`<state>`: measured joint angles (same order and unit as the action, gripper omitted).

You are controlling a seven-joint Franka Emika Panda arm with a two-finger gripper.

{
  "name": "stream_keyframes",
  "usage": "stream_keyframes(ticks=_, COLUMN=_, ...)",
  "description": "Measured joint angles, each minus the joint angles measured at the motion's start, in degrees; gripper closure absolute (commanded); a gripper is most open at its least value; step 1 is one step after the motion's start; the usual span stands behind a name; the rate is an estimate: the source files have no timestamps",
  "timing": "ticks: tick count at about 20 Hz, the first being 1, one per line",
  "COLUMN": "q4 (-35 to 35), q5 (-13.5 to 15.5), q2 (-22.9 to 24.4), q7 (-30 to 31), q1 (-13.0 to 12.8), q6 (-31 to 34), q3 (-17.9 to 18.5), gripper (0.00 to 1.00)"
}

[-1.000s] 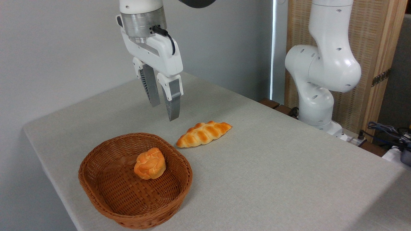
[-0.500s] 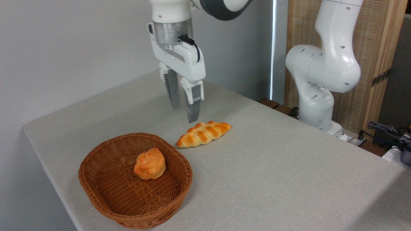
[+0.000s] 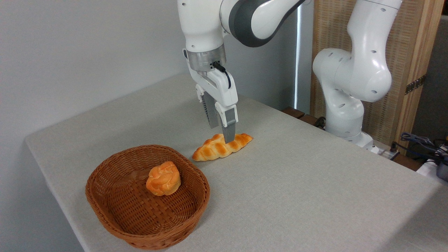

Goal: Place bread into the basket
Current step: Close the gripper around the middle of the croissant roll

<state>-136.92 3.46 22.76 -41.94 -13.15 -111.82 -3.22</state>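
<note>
The bread (image 3: 222,147) lay on the tabletop (image 3: 297,189), just right of and beyond the basket (image 3: 147,224) (which held a small round bun (image 3: 163,178)). The pincer (image 3: 222,134) stood spread apart over the loaf's middle, one finger in front of it; whether it touched the crust was unclear.

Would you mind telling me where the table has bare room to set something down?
The table is bare right of the basket and in front of the bread, and along the back left. It is crowded where the gripper stands over the bread. A bun lies inside the basket.
</note>
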Motion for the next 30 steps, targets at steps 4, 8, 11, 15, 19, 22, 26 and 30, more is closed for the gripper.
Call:
stream_keyframes(ticks=4, q4=-2.06, q5=0.00, q2=-0.01, q7=0.00, q1=-0.90, q6=-2.61, q3=0.01, gripper=0.00)
stream_keyframes(ticks=8, q4=-3.21, q5=0.00, q2=-0.02, q7=0.00, q1=-1.57, q6=-3.70, q3=0.01, gripper=0.00)
stream_keyframes(ticks=11, q4=-4.00, q5=0.00, q2=-0.06, q7=0.00, q1=-2.09, q6=-4.78, q3=0.01, gripper=0.00)
stream_keyframes(ticks=15, q4=-4.72, q5=0.00, q2=-0.13, q7=0.00, q1=-2.44, q6=-5.73, q3=0.01, gripper=0.00)
stream_keyframes(ticks=19, q4=-5.04, q5=0.00, q2=-0.21, q7=0.00, q1=-2.61, q6=-6.22, q3=0.01, gripper=0.00)
stream_keyframes(ticks=22, q4=-5.09, q5=0.00, q2=-0.31, q7=0.00, q1=-2.80, q6=-6.22, q3=0.01, gripper=0.00)
stream_keyframes(ticks=26, q4=-5.15, q5=0.00, q2=-0.80, q7=0.00, q1=-2.91, q6=-6.25, q3=0.01, gripper=0.00)
stream_keyframes(ticks=30, q4=-5.15, q5=0.00, q2=-1.22, q7=0.00, q1=-2.95, q6=-6.51, q3=0.01, gripper=0.07)
